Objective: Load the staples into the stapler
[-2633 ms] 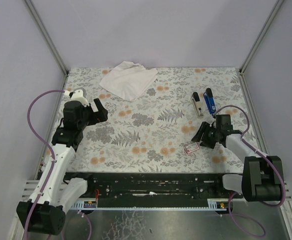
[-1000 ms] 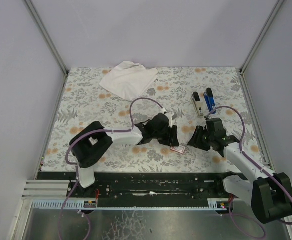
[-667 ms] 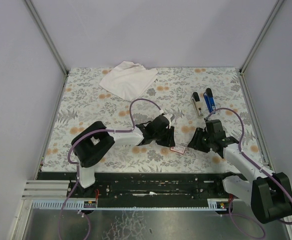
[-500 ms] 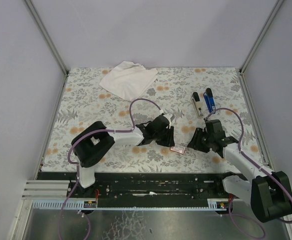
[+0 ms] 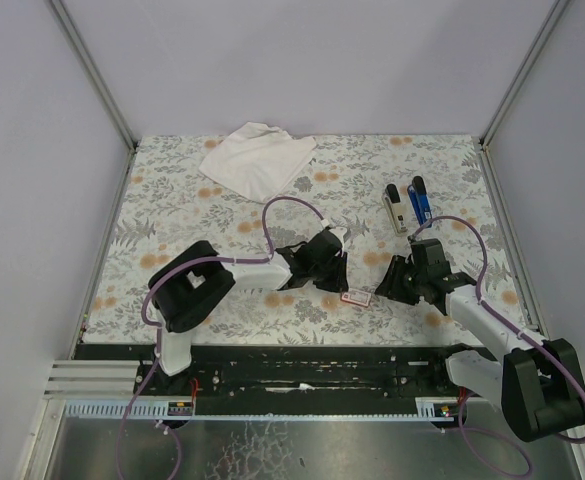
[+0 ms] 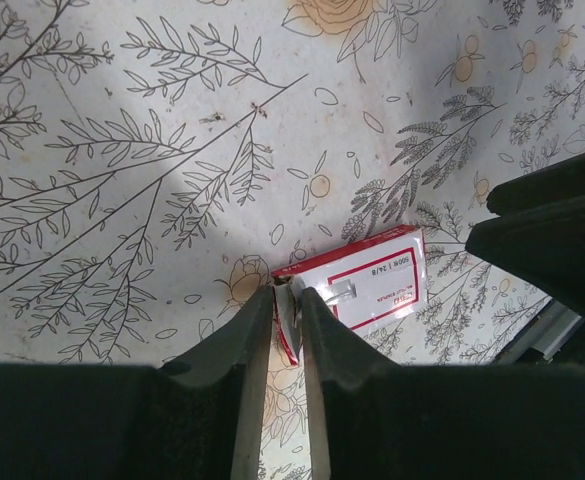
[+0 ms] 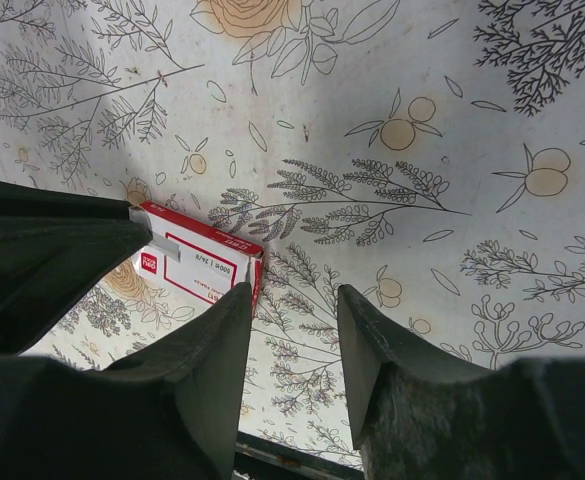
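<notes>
The staples box (image 5: 356, 297), flat with a red and white label, lies on the flowered mat between both arms. My left gripper (image 5: 343, 285) reaches it from the left. In the left wrist view its jaws (image 6: 287, 300) are pinched on the torn end flap of the staples box (image 6: 372, 283). My right gripper (image 5: 384, 284) stands open at the box's other end; nothing lies between its fingers (image 7: 294, 300), and its left finger sits just beside the box (image 7: 200, 264). Two staplers, one grey-white (image 5: 394, 208) and one blue (image 5: 420, 200), lie side by side at the back right.
A crumpled white cloth (image 5: 257, 160) lies at the back of the mat, left of centre. Metal frame posts and pale walls close in the mat on three sides. The black rail (image 5: 302, 365) with the arm bases runs along the near edge.
My left arm swung in from the far left to the staples box, and its jaws have narrowed onto the box's end flap. The right gripper has shifted slightly toward the box.
</notes>
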`<state>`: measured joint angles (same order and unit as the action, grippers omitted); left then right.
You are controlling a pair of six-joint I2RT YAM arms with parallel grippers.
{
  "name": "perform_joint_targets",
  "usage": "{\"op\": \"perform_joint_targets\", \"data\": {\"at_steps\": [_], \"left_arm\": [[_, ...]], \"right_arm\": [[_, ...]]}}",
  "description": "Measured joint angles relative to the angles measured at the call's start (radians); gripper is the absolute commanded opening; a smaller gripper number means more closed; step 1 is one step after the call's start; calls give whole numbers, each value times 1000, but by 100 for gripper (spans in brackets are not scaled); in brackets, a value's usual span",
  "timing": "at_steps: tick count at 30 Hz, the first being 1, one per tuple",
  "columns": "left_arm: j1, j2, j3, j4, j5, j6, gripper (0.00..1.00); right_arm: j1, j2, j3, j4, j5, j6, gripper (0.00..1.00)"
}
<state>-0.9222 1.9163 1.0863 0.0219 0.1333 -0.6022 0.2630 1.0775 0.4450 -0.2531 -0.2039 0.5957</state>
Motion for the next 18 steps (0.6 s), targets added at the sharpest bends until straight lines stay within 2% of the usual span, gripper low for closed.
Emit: {"op": "perform_joint_targets", "data": {"at_steps": [8, 18], "left_arm": [[0, -3, -11, 15, -2, -38, 0], [0, -83, -98, 28, -72, -100, 0]], "right_arm": [[0, 1, 0, 0, 0, 0, 46], [0, 18, -2, 20, -8, 1, 45]]}}
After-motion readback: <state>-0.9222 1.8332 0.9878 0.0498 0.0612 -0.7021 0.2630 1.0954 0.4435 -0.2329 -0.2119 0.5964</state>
